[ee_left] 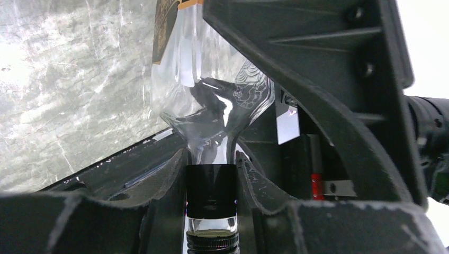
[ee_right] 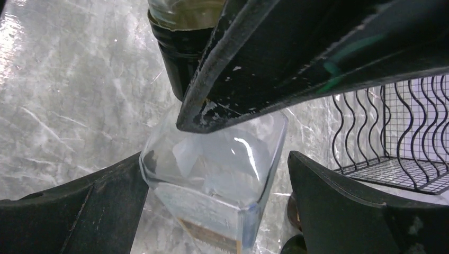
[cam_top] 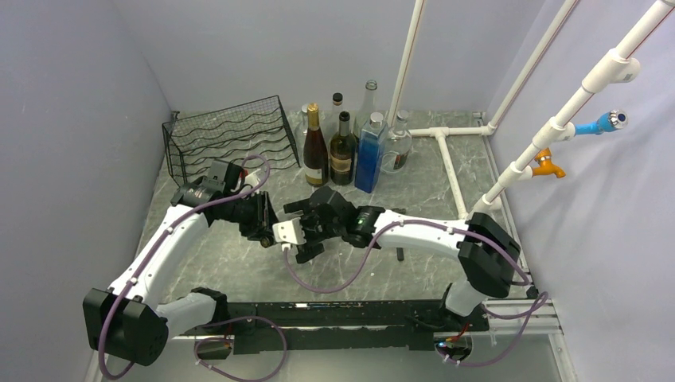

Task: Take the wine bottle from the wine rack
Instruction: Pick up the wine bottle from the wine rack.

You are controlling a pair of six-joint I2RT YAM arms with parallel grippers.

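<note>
The wine rack [cam_top: 231, 135] stands on the counter [cam_top: 239, 274] just behind the left pincer [ee_left: 212, 182]. That pincer is clamped on the black-capped neck of the clear wine bottle [ee_left: 206, 100], which is out of the rack. The right pincer [ee_right: 214, 159] straddles the bottle's square body, jaws spread, with a gap on one side. Beyond it stands a cluster of bottles [cam_top: 346, 147].

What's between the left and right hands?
A clear glass bottle: left hand grips its neck, right hand straddles its body. Both wrist views show it.
</note>
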